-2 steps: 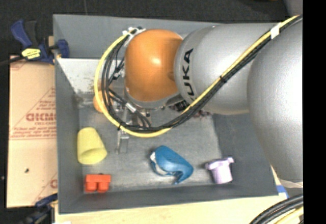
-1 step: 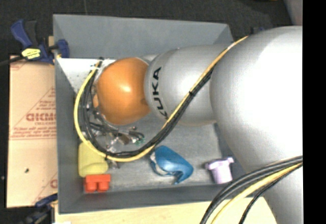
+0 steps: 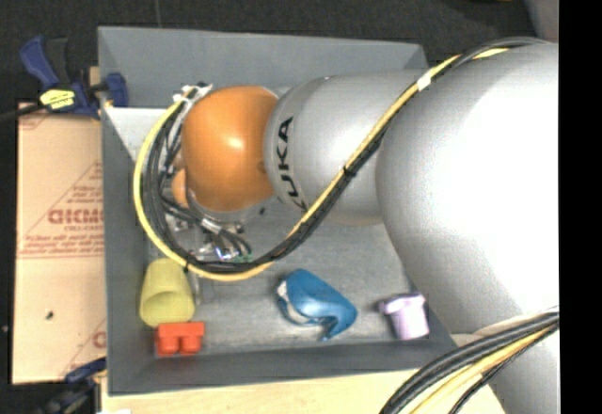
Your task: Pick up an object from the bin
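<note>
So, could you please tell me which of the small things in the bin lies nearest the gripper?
The yellow cylinder, just beside the gripper at the bin's left; the red block, blue piece and lilac cup lie farther off.

The arm (image 3: 451, 177) is a chain of thick, rounded silver-grey segments across the right half of the frame. Black "KUKA" lettering (image 3: 285, 163) runs down the segment near the centre. A glossy orange dome cover (image 3: 226, 149) caps the wrist at centre left. A yellow cable (image 3: 357, 163) runs along the silver casing and loops around the cover beside black cables (image 3: 162, 147).
</note>
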`<state>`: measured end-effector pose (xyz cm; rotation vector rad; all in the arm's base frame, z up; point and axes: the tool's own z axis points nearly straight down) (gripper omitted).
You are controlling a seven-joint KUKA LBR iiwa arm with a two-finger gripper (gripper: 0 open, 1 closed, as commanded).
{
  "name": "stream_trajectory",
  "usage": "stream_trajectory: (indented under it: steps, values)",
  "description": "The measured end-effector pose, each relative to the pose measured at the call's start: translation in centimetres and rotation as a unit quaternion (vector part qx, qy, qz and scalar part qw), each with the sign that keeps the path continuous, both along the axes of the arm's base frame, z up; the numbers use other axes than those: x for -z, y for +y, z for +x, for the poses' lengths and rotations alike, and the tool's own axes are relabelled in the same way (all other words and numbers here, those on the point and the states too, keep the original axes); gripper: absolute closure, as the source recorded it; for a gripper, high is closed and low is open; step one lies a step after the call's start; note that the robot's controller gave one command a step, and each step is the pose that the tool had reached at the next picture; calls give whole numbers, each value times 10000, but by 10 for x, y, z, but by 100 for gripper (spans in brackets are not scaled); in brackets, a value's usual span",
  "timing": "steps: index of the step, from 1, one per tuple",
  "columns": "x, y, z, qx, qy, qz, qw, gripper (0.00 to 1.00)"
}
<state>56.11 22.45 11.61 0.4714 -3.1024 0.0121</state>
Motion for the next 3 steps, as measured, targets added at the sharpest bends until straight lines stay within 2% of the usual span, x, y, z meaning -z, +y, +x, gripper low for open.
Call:
stream_trajectory:
  steps: [1,2,3]
  values:
    - [7,10,-28,-2064,-20,54,9785,0]
    - [45,-6,12,-2781,23,-10,9606,0]
    - [45,6,18,-5904,-45,34,8071,100]
